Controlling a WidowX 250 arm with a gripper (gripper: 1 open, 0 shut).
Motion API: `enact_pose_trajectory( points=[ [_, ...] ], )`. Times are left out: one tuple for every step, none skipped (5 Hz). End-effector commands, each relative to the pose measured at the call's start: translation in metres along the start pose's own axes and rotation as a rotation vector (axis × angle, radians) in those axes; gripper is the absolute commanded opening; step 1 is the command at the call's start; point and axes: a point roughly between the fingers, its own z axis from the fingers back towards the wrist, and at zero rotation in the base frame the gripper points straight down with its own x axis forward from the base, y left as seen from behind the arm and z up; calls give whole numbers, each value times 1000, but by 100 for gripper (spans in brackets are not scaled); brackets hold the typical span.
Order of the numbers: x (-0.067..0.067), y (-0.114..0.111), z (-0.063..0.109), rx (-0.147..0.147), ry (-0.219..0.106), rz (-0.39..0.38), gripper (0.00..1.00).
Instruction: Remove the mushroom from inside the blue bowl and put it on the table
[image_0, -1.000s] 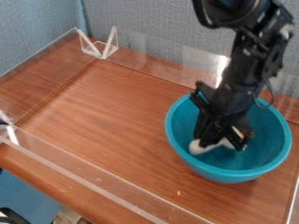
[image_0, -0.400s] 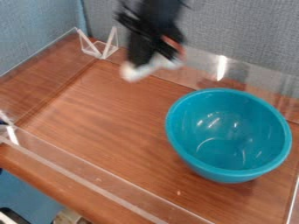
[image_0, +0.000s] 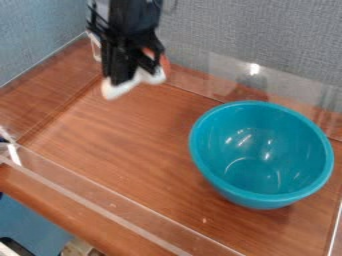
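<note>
The mushroom (image_0: 123, 85) hangs in my gripper (image_0: 130, 76) above the back left part of the table (image_0: 107, 140); its cream-white stem points down to the left and a bit of reddish cap shows at the right. My gripper is shut on it. The blue bowl (image_0: 261, 155) stands on the right side of the table, with nothing inside. The black arm comes down from the top edge of the view, well left of the bowl.
Low clear acrylic walls (image_0: 80, 195) run along the table's edges. A white wire stand (image_0: 104, 48) sits at the back left corner, partly behind the arm. A grey-blue wall is behind the table.
The gripper lifted the mushroom out of the bowl and carried it left across the table. The bowl now sits empty and has not moved.
</note>
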Motion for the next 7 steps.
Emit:
enact_pose_trajectory(
  points=[
    [-1, -6, -13, 8, 11, -25, 0],
    [9, -4, -6, 21, -4, -39, 0],
    [14, -1, -11, 23, -4, -50, 0],
    [20, 3, -16, 23, -5, -59, 0],
    [24, 8, -19, 26, -6, -67, 0],
    [28, 12, -20, 29, -11, -76, 0],
    [29, 16, -22, 30, -12, -87, 0]
  ],
)
